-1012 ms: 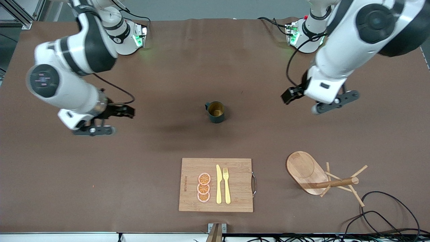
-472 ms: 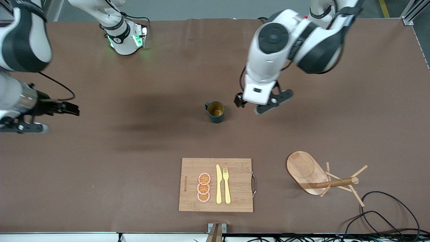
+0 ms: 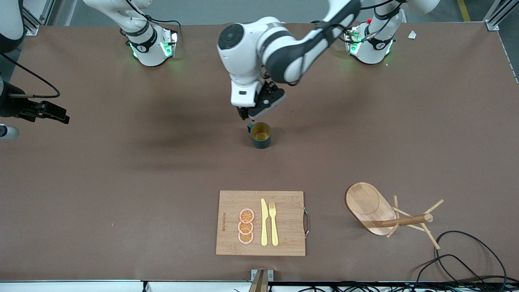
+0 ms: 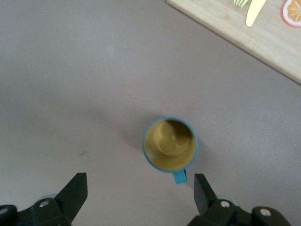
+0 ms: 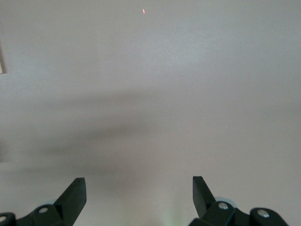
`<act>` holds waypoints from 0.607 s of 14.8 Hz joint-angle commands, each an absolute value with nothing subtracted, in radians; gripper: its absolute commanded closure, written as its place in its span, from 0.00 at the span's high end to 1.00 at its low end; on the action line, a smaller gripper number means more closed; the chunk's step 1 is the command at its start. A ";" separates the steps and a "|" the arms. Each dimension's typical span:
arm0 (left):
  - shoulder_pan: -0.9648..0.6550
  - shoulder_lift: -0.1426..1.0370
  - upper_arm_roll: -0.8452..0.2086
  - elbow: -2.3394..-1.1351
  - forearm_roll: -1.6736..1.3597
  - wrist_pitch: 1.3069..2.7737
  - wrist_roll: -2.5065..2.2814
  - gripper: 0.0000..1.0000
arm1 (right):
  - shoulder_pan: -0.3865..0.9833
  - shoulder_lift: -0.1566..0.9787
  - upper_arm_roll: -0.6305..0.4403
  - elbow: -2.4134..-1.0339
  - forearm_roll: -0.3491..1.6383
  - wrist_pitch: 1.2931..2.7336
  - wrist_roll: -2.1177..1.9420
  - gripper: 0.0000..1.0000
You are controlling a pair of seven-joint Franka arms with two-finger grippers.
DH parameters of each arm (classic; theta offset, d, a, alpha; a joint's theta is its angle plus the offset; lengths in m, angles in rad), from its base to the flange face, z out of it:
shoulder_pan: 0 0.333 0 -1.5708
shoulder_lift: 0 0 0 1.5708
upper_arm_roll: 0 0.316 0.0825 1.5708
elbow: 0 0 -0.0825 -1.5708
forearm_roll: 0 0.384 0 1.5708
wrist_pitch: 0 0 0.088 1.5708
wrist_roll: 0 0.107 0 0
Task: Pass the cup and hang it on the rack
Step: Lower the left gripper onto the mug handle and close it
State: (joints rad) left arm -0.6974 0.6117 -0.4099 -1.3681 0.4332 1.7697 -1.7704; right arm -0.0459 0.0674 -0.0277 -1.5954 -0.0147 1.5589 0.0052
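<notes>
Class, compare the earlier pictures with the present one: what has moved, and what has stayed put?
The left gripper has swung in from the left arm's end of the table to above the cup, jaws open, holding nothing. The right gripper, open, has drawn away to the right arm's end. The cup, rack and cutting board have not moved.

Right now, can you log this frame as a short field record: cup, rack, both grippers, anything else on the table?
cup: cup upright mid-table, handle toward the right arm's end
rack: rack toppled, toward the left arm's end
left gripper: left gripper above the cup, jaws open, nothing held
right gripper: right gripper over bare table at the right arm's end, jaws open, waiting
other: cutting board with knife, fork, orange slices
</notes>
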 commanded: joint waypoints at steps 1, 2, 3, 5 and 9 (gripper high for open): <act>-0.813 0.676 -0.365 -1.315 0.543 1.776 -1.905 1.00 | -0.068 0.068 -0.011 -1.594 -0.020 1.562 -0.002 1.00; -0.865 0.699 -0.332 -1.310 0.575 1.787 -1.945 1.00 | -0.067 0.069 -0.011 -1.592 -0.020 1.562 -0.002 1.00; -0.932 0.728 -0.277 -1.296 0.606 1.792 -1.988 1.00 | -0.067 0.069 -0.011 -1.592 -0.021 1.562 -0.003 1.00; -1.067 0.796 -0.137 -1.258 0.623 1.812 -2.072 1.00 | -0.074 0.069 -0.012 -1.592 -0.025 1.557 -0.003 1.00; -1.233 0.888 0.067 -1.253 0.623 1.893 -2.183 0.99 | -0.100 0.116 -0.012 -1.582 -0.023 1.557 -0.005 1.00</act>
State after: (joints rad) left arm -1.1805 0.8257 -0.0057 -1.3033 0.6034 1.8755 -2.1468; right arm -0.0730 0.0825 -0.0267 -1.5954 -0.0151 1.5555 0.0046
